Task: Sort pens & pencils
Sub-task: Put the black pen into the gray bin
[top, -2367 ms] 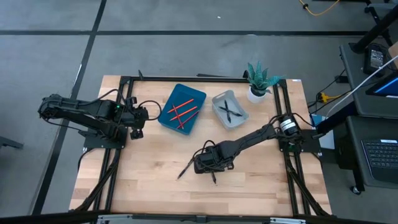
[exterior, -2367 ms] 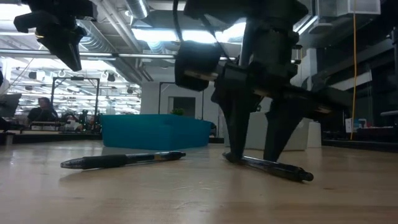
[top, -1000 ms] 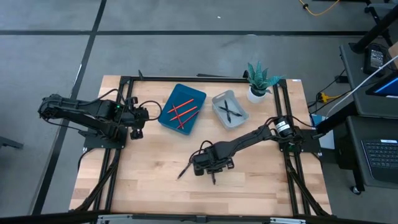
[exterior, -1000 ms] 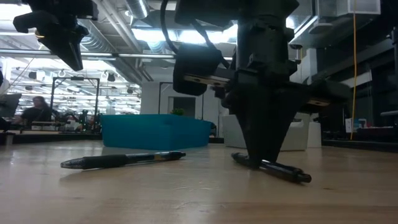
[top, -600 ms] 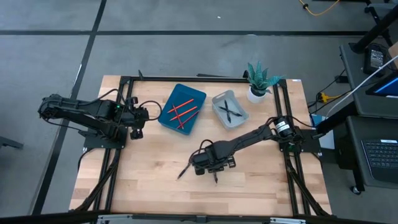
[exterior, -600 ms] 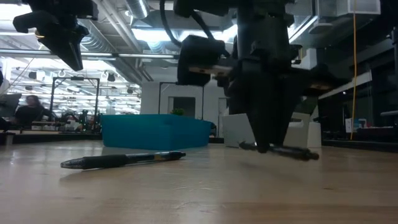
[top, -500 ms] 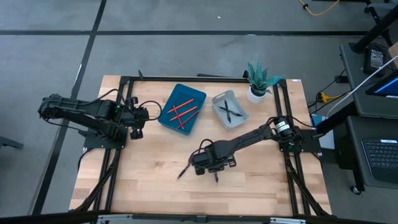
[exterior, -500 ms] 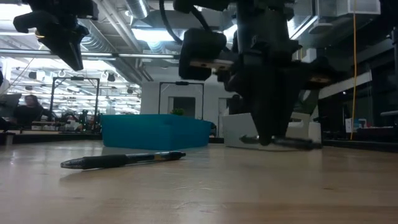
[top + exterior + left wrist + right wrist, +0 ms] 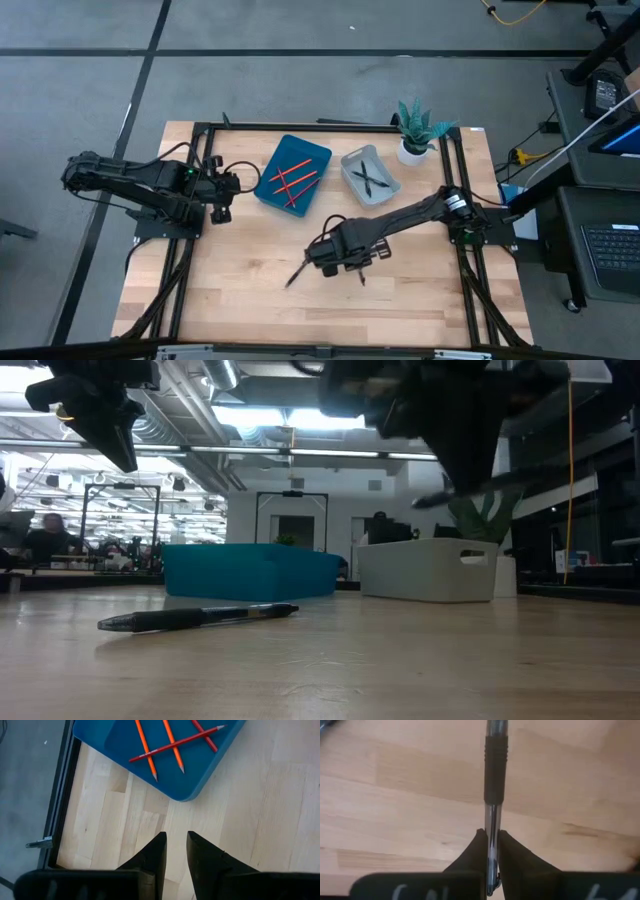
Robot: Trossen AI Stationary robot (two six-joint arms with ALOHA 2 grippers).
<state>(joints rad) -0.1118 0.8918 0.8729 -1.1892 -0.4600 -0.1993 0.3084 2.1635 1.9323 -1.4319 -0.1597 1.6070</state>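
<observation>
My right gripper (image 9: 351, 263) hangs above the middle of the table, shut on a black pen (image 9: 503, 479). A second pen (image 9: 297, 272) lies flat on the wood to its left, also in the low view (image 9: 200, 617). Several red pencils (image 9: 170, 742) lie in the blue tray (image 9: 272, 190), and two pens (image 9: 369, 178) lie crossed in the grey tray (image 9: 349, 163). My left gripper (image 9: 175, 851) waits open above the table's left side, near the blue tray, with nothing between its fingers. My right gripper pinches the pen's clear barrel (image 9: 492, 826) between its two fingers, just behind the black rubber sleeve (image 9: 496, 775). The fingers (image 9: 512, 854) come from above, pointing down, and lie across the pen. The pen hangs clear of the table, slightly tilted.
A potted plant (image 9: 415, 128) stands at the far right, behind the grey tray. A black frame (image 9: 200, 130) runs along the table's far and side edges. Bare wood lies along the near side (image 9: 400, 310).
My right gripper has risen with the pen, moving a little to the right and toward the far side, and tipped to point more steeply down. The pen, which lay on the table a second ago, is now lifted well clear of it. The other pen has stayed where it was.
</observation>
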